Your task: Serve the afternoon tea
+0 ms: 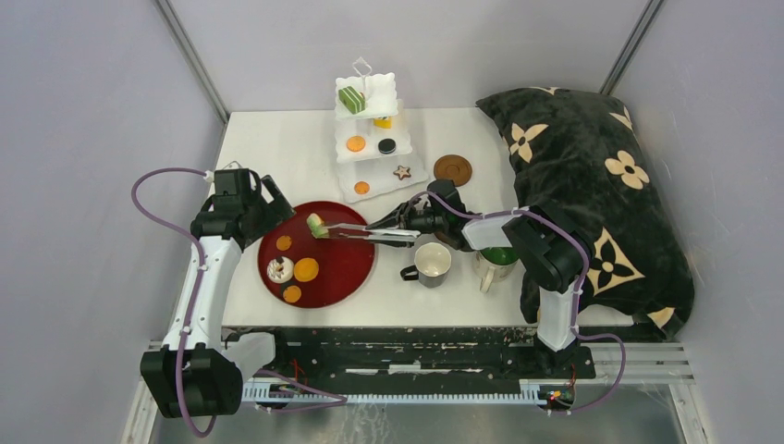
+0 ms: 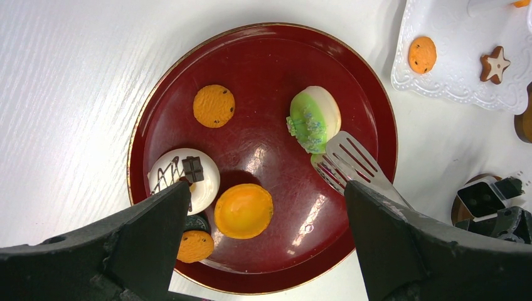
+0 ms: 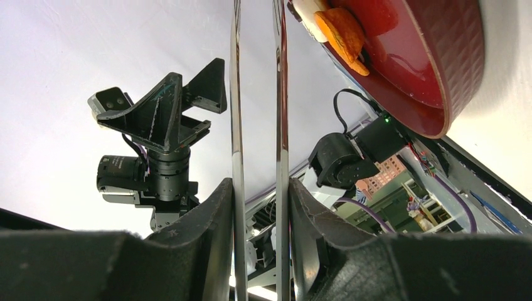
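My right gripper (image 1: 409, 222) (image 3: 258, 188) is shut on the metal tongs (image 1: 356, 231) (image 2: 352, 164). Their tips touch a green donut (image 1: 317, 225) (image 2: 313, 118) that stands tilted over the dark red tray (image 1: 347, 277). My left gripper (image 1: 266, 199) (image 2: 266, 194) hangs open above the tray's far left, holding nothing. Orange discs (image 2: 213, 105), an orange tart (image 2: 243, 210) and a white chocolate-topped donut (image 2: 183, 179) lie on the tray. The white three-tier stand (image 1: 392, 91) carries a green striped cake (image 1: 351, 98), an orange disc (image 1: 356, 143) and a star cookie (image 1: 402, 172).
Two mugs (image 1: 432, 264) (image 1: 496, 264) stand near the front, under my right arm. A brown coaster (image 1: 452, 169) lies right of the stand. A large black flowered pillow (image 1: 592, 185) fills the table's right side.
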Controlling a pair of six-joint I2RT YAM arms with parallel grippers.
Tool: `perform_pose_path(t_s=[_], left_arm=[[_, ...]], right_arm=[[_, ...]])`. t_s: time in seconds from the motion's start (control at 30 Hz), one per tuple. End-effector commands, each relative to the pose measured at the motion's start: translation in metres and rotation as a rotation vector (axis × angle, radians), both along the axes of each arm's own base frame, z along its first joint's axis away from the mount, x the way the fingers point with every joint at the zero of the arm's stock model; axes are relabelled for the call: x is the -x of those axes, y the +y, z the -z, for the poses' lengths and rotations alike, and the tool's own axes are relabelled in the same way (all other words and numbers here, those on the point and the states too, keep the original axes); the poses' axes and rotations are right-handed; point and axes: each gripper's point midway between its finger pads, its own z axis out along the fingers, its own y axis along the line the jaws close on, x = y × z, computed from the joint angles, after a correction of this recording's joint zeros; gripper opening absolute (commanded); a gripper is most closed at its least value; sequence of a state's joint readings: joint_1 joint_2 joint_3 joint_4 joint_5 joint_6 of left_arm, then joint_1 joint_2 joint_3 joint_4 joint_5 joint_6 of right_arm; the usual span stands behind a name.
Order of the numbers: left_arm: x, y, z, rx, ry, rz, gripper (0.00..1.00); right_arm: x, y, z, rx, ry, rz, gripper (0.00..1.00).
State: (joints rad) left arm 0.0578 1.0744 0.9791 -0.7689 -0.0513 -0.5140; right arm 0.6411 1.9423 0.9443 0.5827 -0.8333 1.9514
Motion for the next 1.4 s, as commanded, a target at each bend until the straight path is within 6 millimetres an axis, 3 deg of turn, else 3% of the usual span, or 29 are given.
perform_pose_path(t_s=[0.0, 0.3, 0.93, 1.37], left_arm=[[-0.009, 0.005, -0.012, -0.021, -0.047, -0.009, 1.0], [-0.009, 0.004, -0.011, -0.018, -0.047, -0.007, 1.0], [-0.008, 0.003, -0.009, -0.007, -0.049, -0.006, 1.0], [-0.007, 0.002, -0.007, -0.003, -0.046, -0.009, 1.0]], right_arm=[[-0.003, -0.003, -0.017, -0.048, -0.048, 0.009, 0.36], [-0.008, -0.01, -0.018, -0.051, -0.075, 0.027, 0.42], [-0.01, -0.024, -0.021, -0.058, -0.102, 0.038, 0.43], [-0.007, -0.023, -0.043, -0.075, -0.203, -0.019, 0.45]])
